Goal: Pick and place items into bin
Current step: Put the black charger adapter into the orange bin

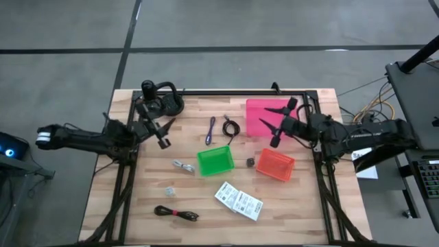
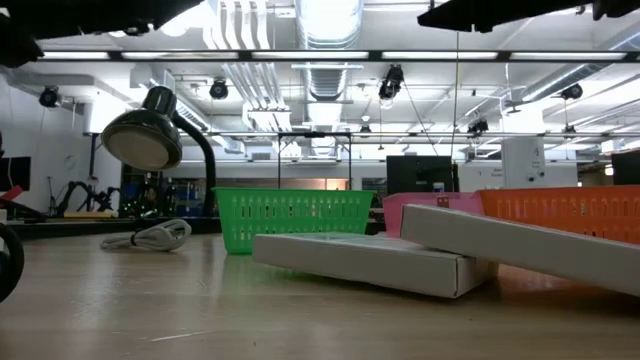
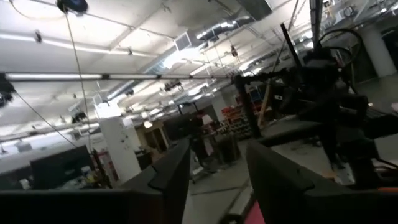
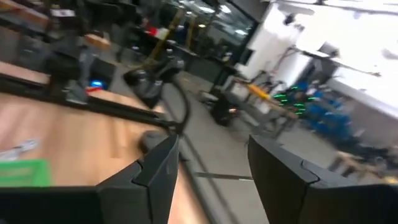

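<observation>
The left claw [image 1: 163, 130] hangs over the bench's [image 1: 137, 199] far left part, just beside the black desk lamp [image 1: 159, 96] at the far left corner. Its fingers [image 3: 171, 177] stand apart with nothing between them. The right claw [image 1: 280, 123] hangs over the pink bin [image 1: 259, 116] near the far right edge; its fingers [image 4: 155, 171] are also spread and hold nothing.

A green bin [image 1: 215, 160] sits mid-bench and an orange bin [image 1: 276, 165] lies toward the right edge, under the pink one. The items are all outside the bins. A purple cable [image 1: 210, 130] and a black cable [image 1: 230, 127] lie side by side beyond the green bin. A silver piece [image 1: 182, 166] lies left of that bin, and a small dark piece [image 1: 250, 162] sits between the green and orange bins. A small pale thing [image 1: 169, 191], too small to make out, lies nearer the front. White packets [image 1: 238, 200] lie near the front edge, and a black-red cable [image 1: 176, 213] lies toward the front left corner.
</observation>
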Available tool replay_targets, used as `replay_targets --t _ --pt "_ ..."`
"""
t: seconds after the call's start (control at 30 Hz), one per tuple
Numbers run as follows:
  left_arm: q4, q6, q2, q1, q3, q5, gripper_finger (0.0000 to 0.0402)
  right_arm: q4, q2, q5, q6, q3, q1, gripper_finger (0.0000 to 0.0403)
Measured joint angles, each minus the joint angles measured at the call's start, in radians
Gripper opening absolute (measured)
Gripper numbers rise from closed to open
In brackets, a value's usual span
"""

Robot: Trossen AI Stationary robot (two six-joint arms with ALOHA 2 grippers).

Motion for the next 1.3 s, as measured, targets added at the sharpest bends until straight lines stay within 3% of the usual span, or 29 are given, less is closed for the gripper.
replay_targets --t 0.27,0.4,0.6,1.03,1.3 --pt "-0.003 -0.198 0.104 -0.001 -0.005 0.002 0.0158 -0.002 0.089 -0.006 0.039 -0.01 0.0 0.0171" --pt "-0.009 -0.226 0.167 -0.001 -0.008 0.002 0.0158 0.005 0.131 -0.005 -0.069 0.0 0.0 0.0171" --pt "-0.011 -0.226 0.237 -0.001 -0.009 0.002 0.0158 -0.021 0.171 -0.005 0.047 0.049 0.0 0.0166" --pt "-0.104 -0.244 0.192 -0.002 -0.018 -0.031 0.0158 -0.654 0.312 -0.017 0.218 0.396 0.0 0.0166" --pt "-0.167 -0.273 0.153 -0.002 -0.018 -0.031 0.0158 -0.843 0.444 -0.169 0.22 0.521 0.001 0.0169"
